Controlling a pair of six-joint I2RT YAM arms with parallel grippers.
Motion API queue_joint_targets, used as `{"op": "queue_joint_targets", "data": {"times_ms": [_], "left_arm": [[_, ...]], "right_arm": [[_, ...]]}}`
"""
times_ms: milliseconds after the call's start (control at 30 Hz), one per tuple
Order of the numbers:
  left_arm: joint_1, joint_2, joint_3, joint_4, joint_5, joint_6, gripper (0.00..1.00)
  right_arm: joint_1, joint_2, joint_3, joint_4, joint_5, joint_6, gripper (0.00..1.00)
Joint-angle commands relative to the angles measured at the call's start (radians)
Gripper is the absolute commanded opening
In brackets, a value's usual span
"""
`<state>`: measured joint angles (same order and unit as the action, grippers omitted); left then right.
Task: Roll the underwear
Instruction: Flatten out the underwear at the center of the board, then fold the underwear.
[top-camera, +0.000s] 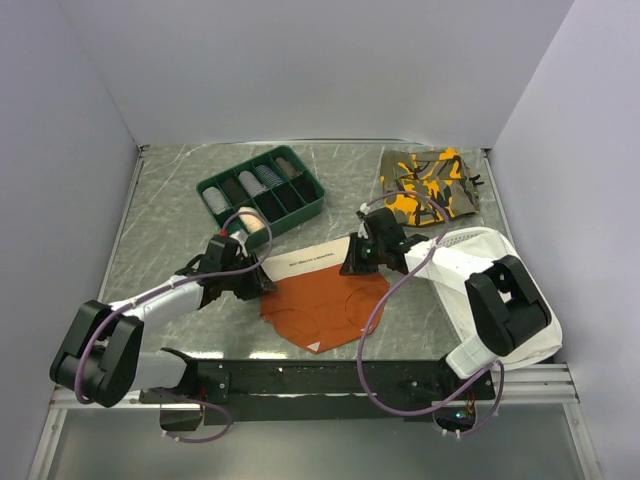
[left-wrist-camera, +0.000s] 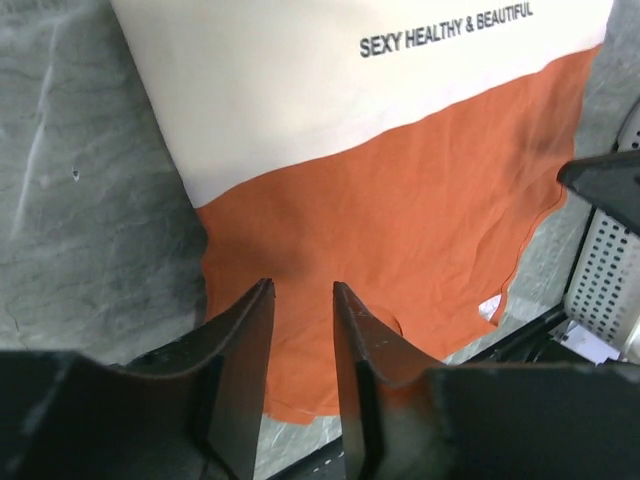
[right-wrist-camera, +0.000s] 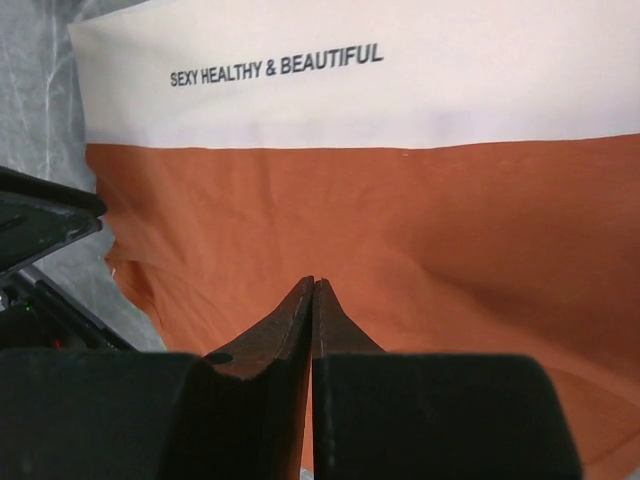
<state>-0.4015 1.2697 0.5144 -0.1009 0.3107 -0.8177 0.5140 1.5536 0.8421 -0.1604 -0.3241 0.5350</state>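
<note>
My right claw (right-wrist-camera: 313, 282) is shut over the underwear (right-wrist-camera: 450, 230), its orange cloth smooth at the tips. My left claw (left-wrist-camera: 303, 287) stands parted over the same cloth.

Left arm (top-camera: 160, 296) and right arm (top-camera: 455, 262) were white, black-jointed; lilac cables (top-camera: 363, 335) trailed behind black fingers (left-wrist-camera: 240, 370), tips possibly scuffed.

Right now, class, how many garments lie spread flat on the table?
2: the underwear at the centre; the camouflage garment in the far right corner. More could be hidden underneath them.
</note>
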Motion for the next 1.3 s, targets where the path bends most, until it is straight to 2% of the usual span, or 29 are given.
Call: {"op": "queue_joint_targets", "data": {"times_ms": [0,267,533,900,1000,1200,1267], "left_arm": [[-0.002,0.005,-0.033,0.04,-0.002,-0.031,0.34],[-0.002,-0.044,-0.12,-0.025,-0.076,-0.051,0.32],[0.012,-0.024,-0.062,-0.152,-0.229,-0.029,0.3],[0.092,0.031,0.013,-0.152,-0.206,0.022,0.31],[0.09,-0.012,0.024,-0.148,-0.174,0.032,0.34],[0.092,-0.154,0.103,-0.181,-0.148,0.051,0.58],[0.09,-0.165,0.128,-0.162,-0.147,0.052,0.6]], "right_arm": [[0.023,0.011,-0.031,0.055,0.01,0.036,0.09],[0.029,0.045,-0.002,0.058,0.02,0.033,0.08],[0.035,0.079,0.022,0.024,0.045,0.034,0.08],[0.09,0.096,0.034,0.025,0.003,0.048,0.08],[0.095,0.079,0.043,0.03,0.031,0.052,0.09],[0.096,0.04,0.107,0.007,0.033,0.034,0.09],[0.096,0.03,0.12,0.001,0.033,0.037,0.09]]}}
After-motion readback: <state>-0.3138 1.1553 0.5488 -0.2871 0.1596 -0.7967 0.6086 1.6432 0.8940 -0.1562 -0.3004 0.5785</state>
